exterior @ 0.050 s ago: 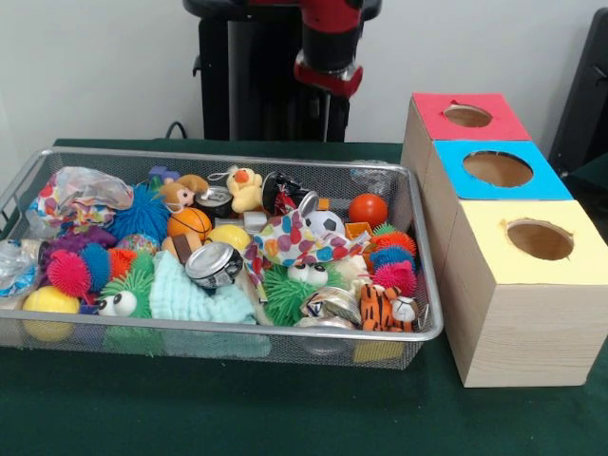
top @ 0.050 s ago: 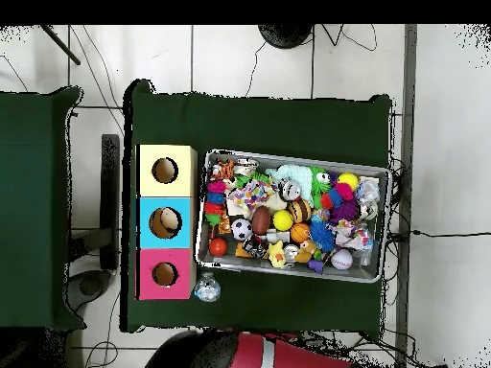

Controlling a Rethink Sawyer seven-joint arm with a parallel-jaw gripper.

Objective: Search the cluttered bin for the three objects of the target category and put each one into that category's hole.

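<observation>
A wire mesh bin (exterior @ 0.050 s ago: 228, 158) (top @ 0.050 s ago: 293, 153) holds a heap of small toys. Among them are an orange basketball (exterior @ 0.050 s ago: 190, 223), a soccer ball (exterior @ 0.050 s ago: 326, 223), a red-orange ball (exterior @ 0.050 s ago: 368, 209) and a yellow ball (exterior @ 0.050 s ago: 230, 236). A crushed can (exterior @ 0.050 s ago: 214, 263), spiky rubber balls (exterior @ 0.050 s ago: 141, 211), a tiger plush (exterior @ 0.050 s ago: 383, 307) and a duck plush (exterior @ 0.050 s ago: 245, 187) also lie there. Right of the bin stand three wooden boxes with round holes: red (exterior @ 0.050 s ago: 503, 119), blue (exterior @ 0.050 s ago: 546, 180), yellow (exterior @ 0.050 s ago: 494, 237). My gripper (exterior @ 0.050 s ago: 326, 112) hangs behind the bin's far rim, above the table, touching nothing.
A crumpled clear plastic item (top @ 0.050 s ago: 206, 287) lies on the green cloth outside the bin, beside the pink-red box (top @ 0.050 s ago: 184, 273). Another crumpled clear wrapper (exterior @ 0.050 s ago: 14, 266) sits at the bin's left end. A mint cloth (exterior @ 0.050 s ago: 195, 296) covers part of the pile.
</observation>
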